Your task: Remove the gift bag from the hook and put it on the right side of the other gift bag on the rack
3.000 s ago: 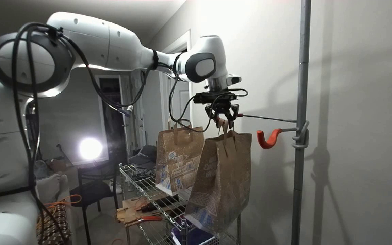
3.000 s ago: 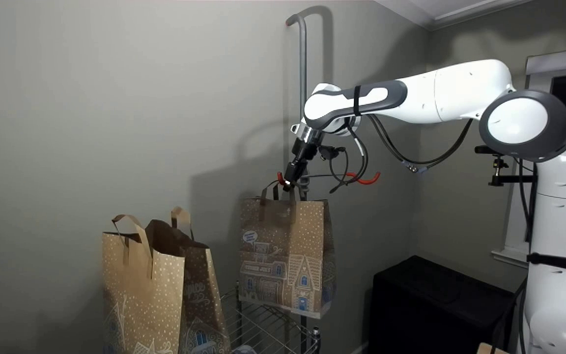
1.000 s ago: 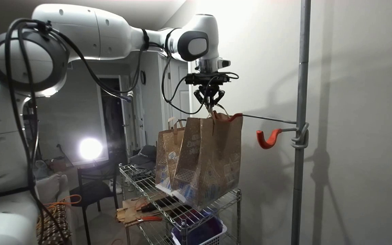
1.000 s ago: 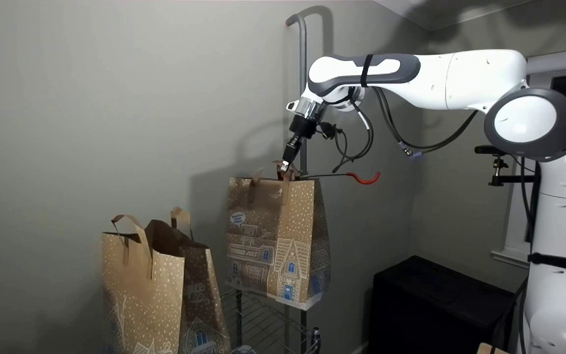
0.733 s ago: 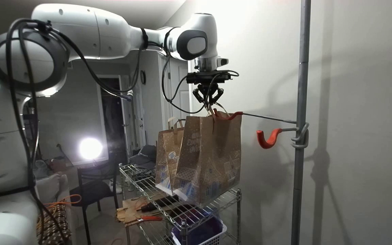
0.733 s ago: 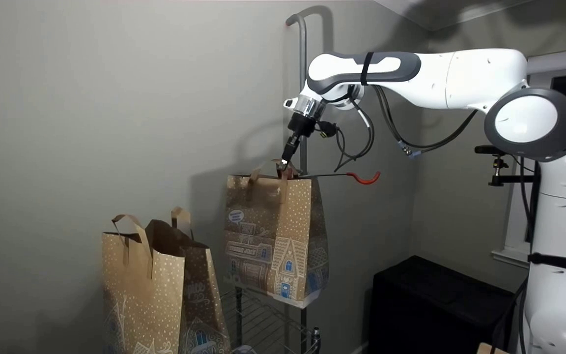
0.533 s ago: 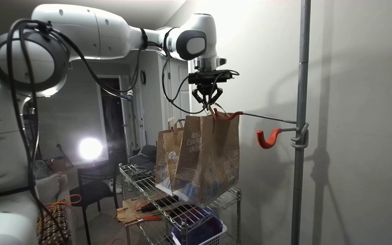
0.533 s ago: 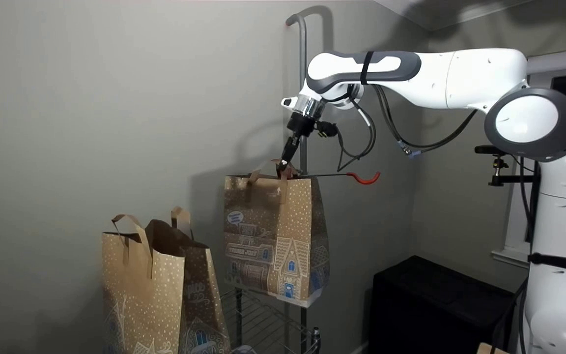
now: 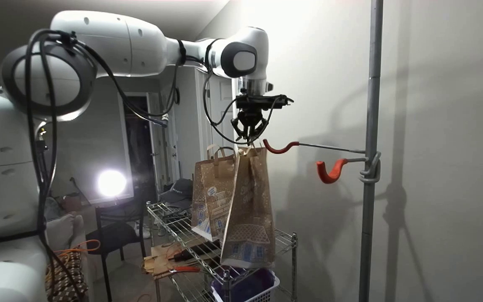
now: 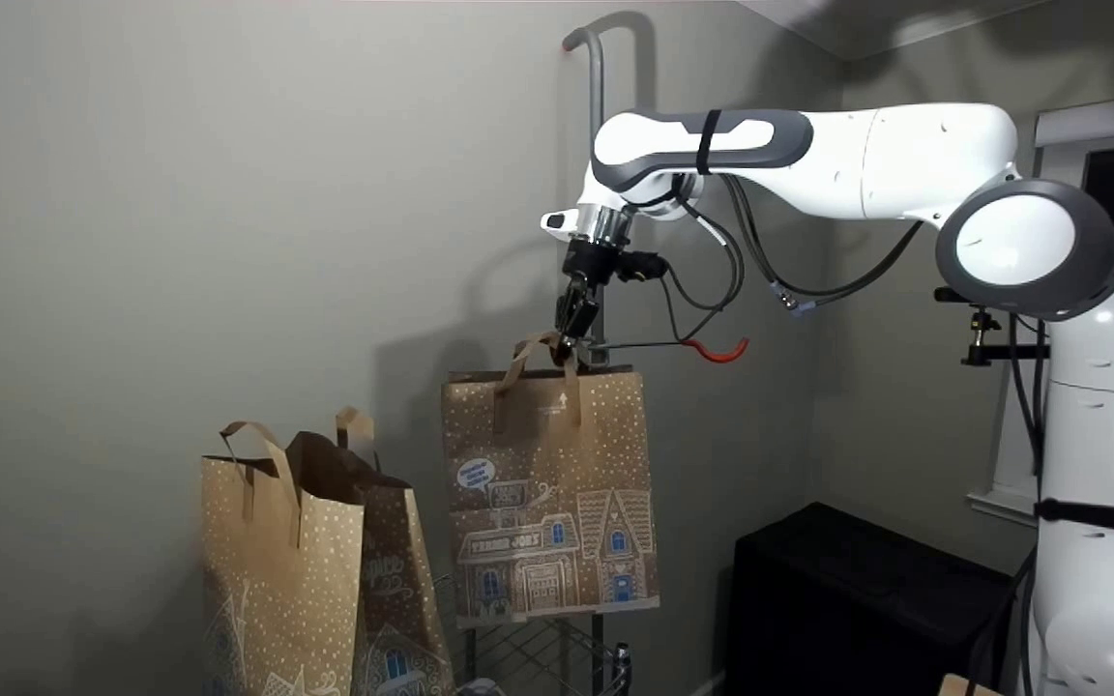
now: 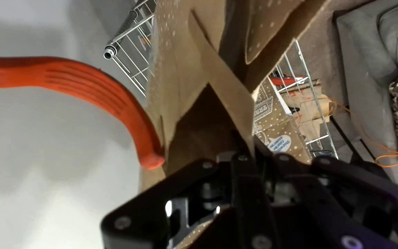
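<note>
A: Where's the gift bag (image 9: 250, 214)?

B: Centre of the frame in an exterior view, hanging from the gripper (image 9: 248, 141), which is drawn narrow on its paper handle (image 11: 223, 83). Whether both loops are caught, I can't tell.

A: What could go wrong?

B: If only one loop is pinched, the bag may tip or slip. It looks free of the hook (image 9: 279, 151), right of centre, but the tip sits just beside the bag's upper edge; touching or apart, I can't say. Drifting back toward the grey pole (image 9: 368, 209) could snag it.

A: And lowering it?

B: The other gift bag (image 9: 211, 188) stands on the rack (image 9: 185, 228), just to the left and partly hidden. A swing that way would likely shove it. Too far forward, the base might catch the rack's rim.

A: Anything else about?

B: A second orange hook (image 9: 329, 178) farther right, and a cable (image 9: 215, 124) looped beside the gripper, which might foul the other bag's handles. The dark cap (image 9: 180, 188) at mid-left and the white basket (image 9: 262, 295) at the bottom shouldn't hinder.
</note>
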Robot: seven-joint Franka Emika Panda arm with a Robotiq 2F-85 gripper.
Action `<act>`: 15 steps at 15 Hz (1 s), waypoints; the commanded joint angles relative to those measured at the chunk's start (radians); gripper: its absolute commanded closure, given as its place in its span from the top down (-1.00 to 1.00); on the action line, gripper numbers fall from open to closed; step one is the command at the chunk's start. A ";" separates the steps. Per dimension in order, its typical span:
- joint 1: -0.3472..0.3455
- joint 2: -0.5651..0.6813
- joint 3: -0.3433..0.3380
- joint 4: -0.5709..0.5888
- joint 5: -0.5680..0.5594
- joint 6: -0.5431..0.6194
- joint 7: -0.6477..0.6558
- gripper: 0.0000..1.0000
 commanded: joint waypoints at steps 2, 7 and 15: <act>0.000 0.044 0.015 0.068 -0.045 -0.071 -0.056 -0.98; 0.003 0.070 0.026 0.105 -0.040 -0.064 -0.008 -0.98; 0.055 0.092 0.025 0.144 -0.089 -0.024 0.402 -0.98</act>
